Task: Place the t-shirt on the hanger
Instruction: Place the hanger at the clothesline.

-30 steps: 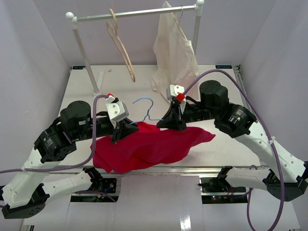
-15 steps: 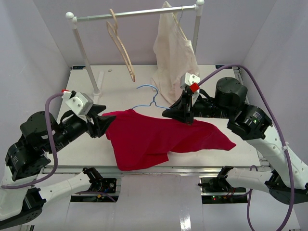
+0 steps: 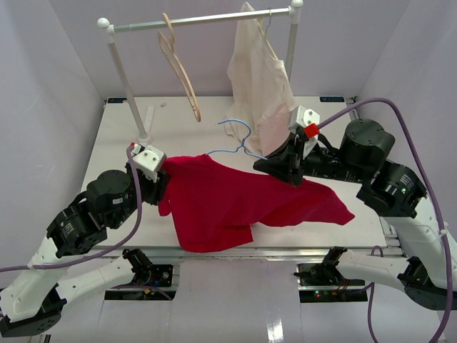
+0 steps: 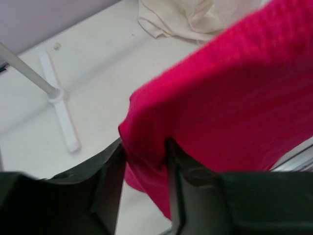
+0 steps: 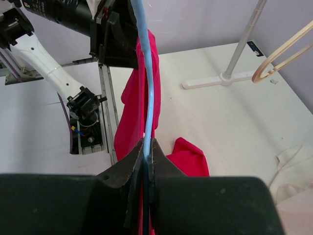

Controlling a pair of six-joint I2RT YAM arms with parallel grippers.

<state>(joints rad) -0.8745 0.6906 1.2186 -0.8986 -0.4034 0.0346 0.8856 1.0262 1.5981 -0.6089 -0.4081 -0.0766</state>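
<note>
The red t-shirt (image 3: 235,200) hangs stretched between my two grippers, with its lower hem near the table's front edge. My left gripper (image 3: 161,187) is at the shirt's left shoulder. In the left wrist view a thick fold of the t-shirt (image 4: 234,98) fills the gap of that gripper (image 4: 144,147) and touches both fingers. My right gripper (image 3: 275,171) is shut on the light-blue wire hanger (image 3: 235,121), whose hook sticks up above the shirt. In the right wrist view the hanger (image 5: 152,98) runs out from the gripper (image 5: 148,142) along the t-shirt (image 5: 132,112).
A clothes rack (image 3: 200,20) stands at the back of the white table (image 3: 335,121). On it hang a pale wooden hanger (image 3: 182,71) and a cream garment (image 3: 257,78), which is close behind the blue hook. The rack's foot (image 4: 61,112) lies left of the shirt.
My right gripper has raised the hanger up and to the right. The shirt has spread out. My left arm swung left with the shoulder, then moved back in.
</note>
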